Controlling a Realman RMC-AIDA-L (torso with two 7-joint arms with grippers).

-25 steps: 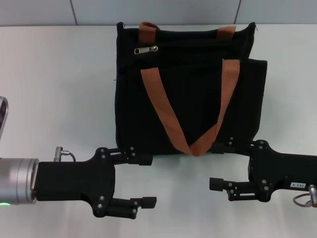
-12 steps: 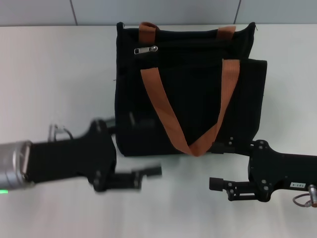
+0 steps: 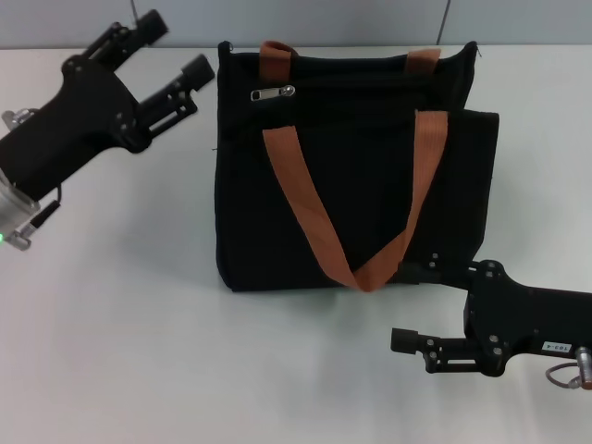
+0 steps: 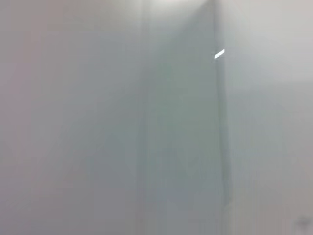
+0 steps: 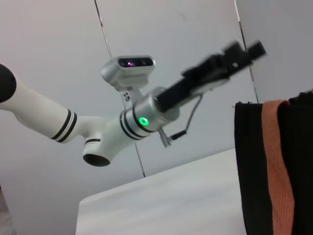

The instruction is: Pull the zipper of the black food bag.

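The black food bag (image 3: 365,157) lies on the white table with two orange-brown handles (image 3: 298,199) across it. Its silver zipper (image 3: 275,92) sits at the left end of the zip track near the bag's far edge. My left gripper (image 3: 176,46) is open and empty, raised at the far left, just left of the bag's top corner. It also shows in the right wrist view (image 5: 239,54). My right gripper (image 3: 405,308) is open and empty at the near right, at the bag's near edge. The bag's edge (image 5: 298,186) shows in the right wrist view.
The white table (image 3: 120,305) spreads left of and in front of the bag. A grey panelled wall (image 3: 305,20) runs behind its far edge. The left wrist view holds only blank grey wall. My left wrist camera (image 5: 129,68) shows in the right wrist view.
My left arm has swung up from the near left of the table to the far left beside the bag's top corner, still open. The right arm and the bag have not moved.
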